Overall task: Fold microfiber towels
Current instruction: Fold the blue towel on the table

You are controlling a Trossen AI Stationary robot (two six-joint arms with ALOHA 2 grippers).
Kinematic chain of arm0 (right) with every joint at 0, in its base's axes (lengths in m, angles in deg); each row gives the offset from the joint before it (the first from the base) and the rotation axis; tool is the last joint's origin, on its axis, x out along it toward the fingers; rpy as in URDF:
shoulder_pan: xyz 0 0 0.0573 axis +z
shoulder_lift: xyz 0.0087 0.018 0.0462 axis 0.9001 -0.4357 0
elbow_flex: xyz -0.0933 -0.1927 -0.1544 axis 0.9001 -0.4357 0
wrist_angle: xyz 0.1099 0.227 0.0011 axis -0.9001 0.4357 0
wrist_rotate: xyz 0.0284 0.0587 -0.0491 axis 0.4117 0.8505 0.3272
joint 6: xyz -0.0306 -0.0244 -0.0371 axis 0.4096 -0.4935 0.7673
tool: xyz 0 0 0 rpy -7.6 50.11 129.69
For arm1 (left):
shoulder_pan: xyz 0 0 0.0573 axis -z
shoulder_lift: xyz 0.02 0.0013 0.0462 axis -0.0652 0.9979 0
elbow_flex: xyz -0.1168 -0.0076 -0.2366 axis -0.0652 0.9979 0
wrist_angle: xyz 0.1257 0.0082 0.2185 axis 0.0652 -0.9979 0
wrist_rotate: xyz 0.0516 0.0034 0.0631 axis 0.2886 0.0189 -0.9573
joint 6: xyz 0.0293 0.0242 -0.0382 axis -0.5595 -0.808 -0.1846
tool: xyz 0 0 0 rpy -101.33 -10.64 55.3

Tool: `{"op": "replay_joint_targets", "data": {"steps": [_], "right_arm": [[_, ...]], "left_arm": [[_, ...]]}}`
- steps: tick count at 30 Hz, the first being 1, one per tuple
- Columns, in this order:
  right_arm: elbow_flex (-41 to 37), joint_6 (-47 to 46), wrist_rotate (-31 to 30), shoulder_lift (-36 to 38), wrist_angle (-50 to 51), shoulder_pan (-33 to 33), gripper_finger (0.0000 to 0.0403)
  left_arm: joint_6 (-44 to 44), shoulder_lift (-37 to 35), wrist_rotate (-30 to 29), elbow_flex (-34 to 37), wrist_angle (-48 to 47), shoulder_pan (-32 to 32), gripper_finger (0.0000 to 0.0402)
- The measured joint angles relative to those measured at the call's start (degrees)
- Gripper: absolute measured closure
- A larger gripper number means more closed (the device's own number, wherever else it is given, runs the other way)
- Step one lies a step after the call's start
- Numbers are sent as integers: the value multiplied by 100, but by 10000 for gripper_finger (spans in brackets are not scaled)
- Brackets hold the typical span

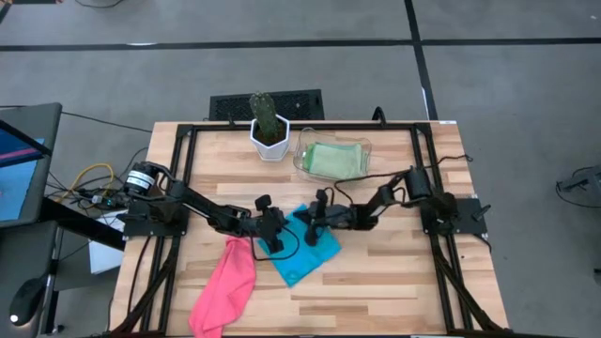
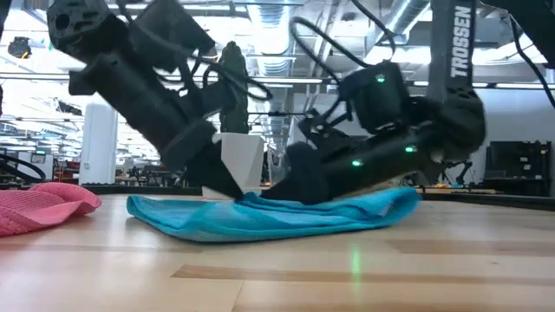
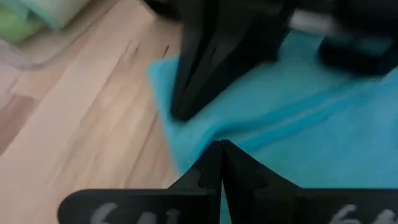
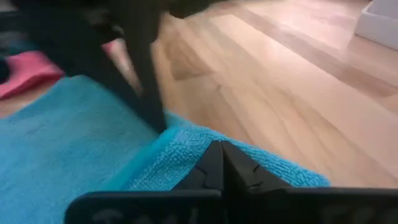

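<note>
Pinching the same edge of the turquoise towel [image 1: 302, 252] from two sides, my left gripper [image 1: 273, 232] and right gripper [image 1: 317, 218] sit close together near the table's middle, almost tip to tip. Each wrist view shows my fingers [image 3: 219, 163] pressed together with blue cloth bunched at the tips, so I judge both are clamped on the towel's far edge. From that pinch line the towel runs toward the front of the table, its long axis diagonal to the planks, lying flat below and in front of both tips. Neither arm is clearly nearer; they share the edge. The pink towel [image 1: 225, 284] lies well off beside my left arm, and a green towel [image 1: 331, 159] rests in the clear tray [image 1: 365, 148] beyond my right gripper.
</note>
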Motion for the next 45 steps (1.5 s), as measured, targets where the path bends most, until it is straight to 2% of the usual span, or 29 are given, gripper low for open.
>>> {"op": "replay_joint_targets", "data": {"steps": [5,10,15,18,23,26,30,34,37,41,45], "right_arm": [[170,-8,-141,-45,179,47,388],[109,282,-530,355,533,116,372],[104,811,-532,907,592,233,369],[27,1005,-354,1358,654,416,368],[-74,1127,179,2113,1579,863,354],[-69,1110,500,2233,1886,1220,334],[44,1124,564,1772,1706,1584,307],[586,1137,689,1064,1598,1651,287],[964,1117,966,651,1617,1638,277],[1150,913,1268,524,1690,1615,271],[1147,792,1260,757,2410,1699,272]], "left_arm": [[33,-456,110,-272,-866,98,402],[187,-1223,-108,-463,-1959,316,402],[418,-1569,-451,-214,-2638,586,401],[443,-1546,-202,27,-2993,732,401],[139,-1561,-41,331,-3010,954,402],[-77,-1581,-17,429,-2910,1041,401],[-145,-1540,4,752,-2581,1263,401],[-81,-1535,-26,1058,-2028,1505,401],[-83,-1538,-37,1068,-1977,1569,402],[187,-1538,-46,1073,-1839,1575,401],[826,-1538,-42,1070,-1041,1559,401]]}}
